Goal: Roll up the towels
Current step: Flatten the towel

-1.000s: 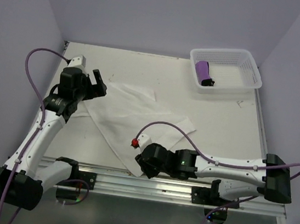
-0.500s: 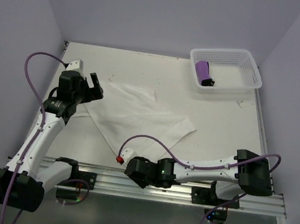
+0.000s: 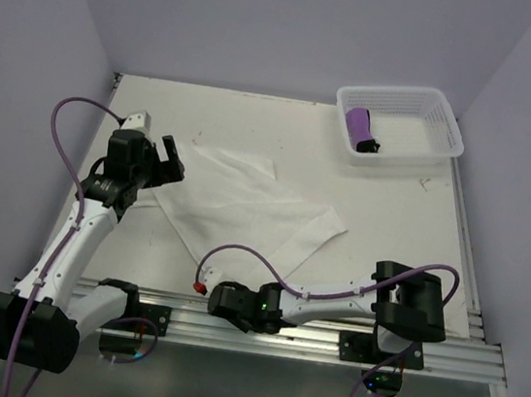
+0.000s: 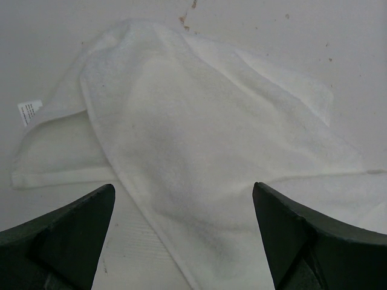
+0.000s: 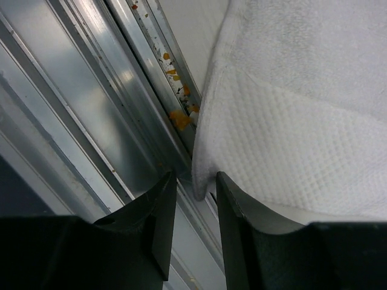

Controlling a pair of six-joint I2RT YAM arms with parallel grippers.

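Down at the near edge of the table [image 3: 391, 215] we are holding our right gripper [image 5: 195, 176] low, its fingers standing only narrowly apart. The near corner of the white towel [image 5: 290, 121] is sitting right between the fingertips, its hemmed edge touching the inner face of one finger. We cannot tell whether the cloth is actually being pinched or merely lying in the gap. Just beside that corner the aluminium rail [image 5: 121, 109] is running along the table edge, carrying a few orange specks [image 5: 178, 118].

Over on the left we are hovering our left gripper [image 4: 182, 187] above the towel's far left part, jaws spread wide and gripping nothing. Below it the cloth is lying rumpled, with one flap folded over another and a small printed label [image 4: 29, 112] sticking out at the left edge.

From above, the white towel is stretching unrolled across the middle of the table, reaching from the left gripper down to the right one, with a point jutting out to the right.

Well apart from it, the purple towel [image 3: 359, 125] is lying as a short roll in the left part of the white perforated basket [image 3: 449, 120], which is standing in the far right corner.
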